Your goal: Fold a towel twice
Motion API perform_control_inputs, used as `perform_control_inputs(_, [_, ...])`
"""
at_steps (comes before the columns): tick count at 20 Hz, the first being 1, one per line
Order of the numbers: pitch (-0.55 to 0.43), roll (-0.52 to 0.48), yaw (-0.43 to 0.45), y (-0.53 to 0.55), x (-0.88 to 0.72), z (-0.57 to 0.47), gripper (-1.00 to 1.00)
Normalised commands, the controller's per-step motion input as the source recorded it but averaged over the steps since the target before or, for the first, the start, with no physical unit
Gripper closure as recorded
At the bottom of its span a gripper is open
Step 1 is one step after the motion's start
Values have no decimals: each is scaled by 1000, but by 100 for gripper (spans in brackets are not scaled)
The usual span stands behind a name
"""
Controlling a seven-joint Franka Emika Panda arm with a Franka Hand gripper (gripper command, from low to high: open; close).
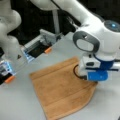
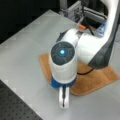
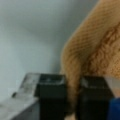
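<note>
Towel (image 1: 60,92) flat on table (image 1: 22,100), corner pinched by tool (image 3: 72,100).

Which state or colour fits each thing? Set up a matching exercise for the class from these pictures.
Things:
1. towel
2. tool
3. table
4. clip

States or colours:
A. grey, bare surface
B. shut on a pinched corner of cloth
C. orange, beside the dark box
D. orange-brown, mostly flat on the table

Pairs: 1-D, 2-B, 3-A, 4-C
</note>
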Motion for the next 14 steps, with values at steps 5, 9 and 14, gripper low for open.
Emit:
perform_control_inputs(5, [-402,57,-143,107,-832,-191,100])
perform_control_inputs(9, [-396,60,-40,-21,-748,-192,100])
perform_control_inputs(14, [-351,61,-27,-59,-541,-192,100])
